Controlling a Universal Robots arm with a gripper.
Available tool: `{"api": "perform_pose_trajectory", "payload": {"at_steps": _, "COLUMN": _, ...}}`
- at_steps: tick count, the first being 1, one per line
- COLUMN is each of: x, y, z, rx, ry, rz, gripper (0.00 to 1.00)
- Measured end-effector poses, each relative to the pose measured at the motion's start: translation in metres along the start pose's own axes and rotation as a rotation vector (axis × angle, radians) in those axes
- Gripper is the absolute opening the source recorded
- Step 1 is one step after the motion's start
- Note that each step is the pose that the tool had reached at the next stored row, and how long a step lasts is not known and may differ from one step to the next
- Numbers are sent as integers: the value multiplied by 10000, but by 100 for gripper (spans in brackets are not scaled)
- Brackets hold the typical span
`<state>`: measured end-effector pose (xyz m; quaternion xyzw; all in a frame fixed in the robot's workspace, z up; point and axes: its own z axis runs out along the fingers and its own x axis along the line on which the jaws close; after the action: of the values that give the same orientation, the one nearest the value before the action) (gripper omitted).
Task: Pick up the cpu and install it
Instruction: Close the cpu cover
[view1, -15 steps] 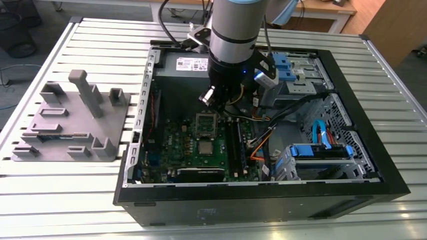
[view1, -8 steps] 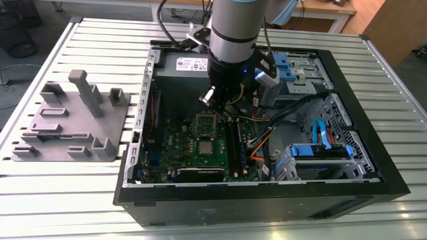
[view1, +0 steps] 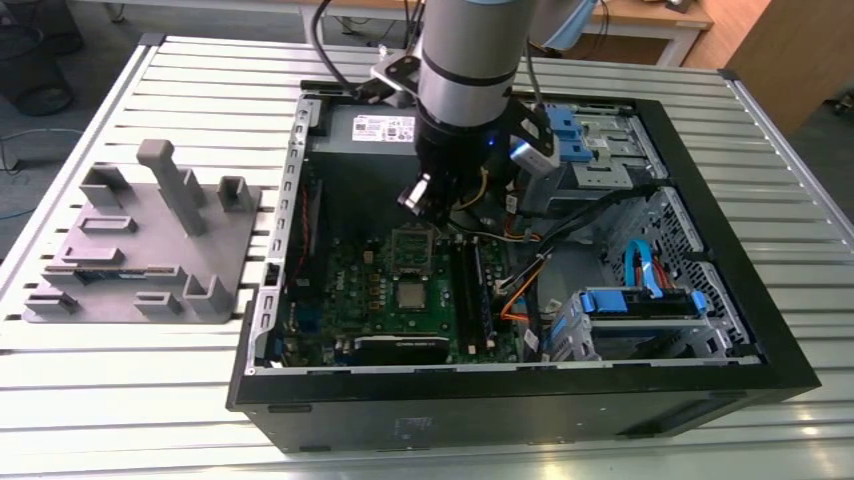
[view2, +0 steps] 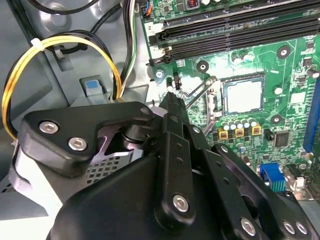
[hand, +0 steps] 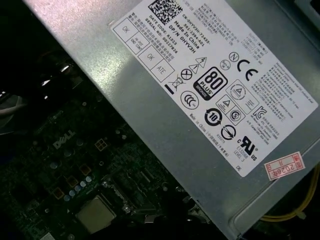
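Over the motherboard (view1: 350, 285), the gripper (view2: 170, 97) hangs closed, empty.

Slatted table (view1: 200, 80): computer case (view1: 534, 412), grey tray (view1: 238, 243)

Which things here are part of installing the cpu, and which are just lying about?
For the job: cpu, seated on the motherboard; gripper, near it.
Just lying about: grey tray; power supply; yellow cables; memory slots.
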<state>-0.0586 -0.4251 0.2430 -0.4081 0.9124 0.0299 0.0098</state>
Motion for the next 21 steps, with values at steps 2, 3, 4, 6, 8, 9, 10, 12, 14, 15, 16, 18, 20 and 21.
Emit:
{"api": "perform_pose_trajectory", "payload": {"at_steps": 2, "x": 7, "y": -3, "z": -1, "rx": 1, "ry": -1, "rz": -37, "gripper": 13}}
{"api": "perform_pose_trajectory", "payload": {"at_steps": 3, "x": 7, "y": -3, "z": -1, "rx": 1, "ry": -1, "rz": -47, "gripper": 13}}
{"api": "perform_pose_trajectory", "payload": {"at_steps": 4, "x": 7, "y": -3, "z": -1, "rx": 0, "ry": -1, "rz": -56, "gripper": 13}}
{"api": "perform_pose_trajectory", "payload": {"at_steps": 6, "x": 9, "y": -4, "z": -8, "rx": 0, "ry": 1, "rz": -71, "gripper": 13}}
{"api": "perform_pose_trajectory", "payload": {"at_steps": 8, "x": 8, "y": -4, "z": -22, "rx": -4, "ry": -1, "rz": -89, "gripper": 13}}
{"api": "perform_pose_trajectory", "payload": {"at_steps": 9, "x": 9, "y": -4, "z": -27, "rx": -6, "ry": -3, "rz": -99, "gripper": 13}}
{"api": "perform_pose_trajectory", "payload": {"at_steps": 10, "x": 10, "y": -5, "z": -29, "rx": -8, "ry": -6, "rz": -108, "gripper": 13}}
{"api": "perform_pose_trajectory", "payload": {"at_steps": 12, "x": 12, "y": -5, "z": -32, "rx": -9, "ry": -6, "rz": -132, "gripper": 13}}
{"api": "perform_pose_trajectory", "payload": {"at_steps": 14, "x": 17, "y": -6, "z": -34, "rx": -6, "ry": -7, "rz": -158, "gripper": 13}}
{"api": "perform_pose_trajectory", "payload": {"at_steps": 15, "x": 21, "y": -6, "z": -34, "rx": -3, "ry": -8, "rz": -170, "gripper": 13}}
{"api": "perform_pose_trajectory", "payload": {"at_steps": 16, "x": 24, "y": -6, "z": -34, "rx": -2, "ry": -10, "rz": -184, "gripper": 13}}
{"api": "perform_pose_trajectory", "payload": {"at_steps": 18, "x": 28, "y": -5, "z": -34, "rx": 1, "ry": -12, "rz": -211, "gripper": 13}}
{"api": "perform_pose_trajectory", "payload": {"at_steps": 20, "x": 29, "y": -5, "z": -35, "rx": 0, "ry": -13, "rz": -236, "gripper": 13}}
{"api": "perform_pose_trajectory", "payload": {"at_steps": 21, "x": 30, "y": -5, "z": -36, "rx": -2, "ry": -15, "rz": -246, "gripper": 13}}
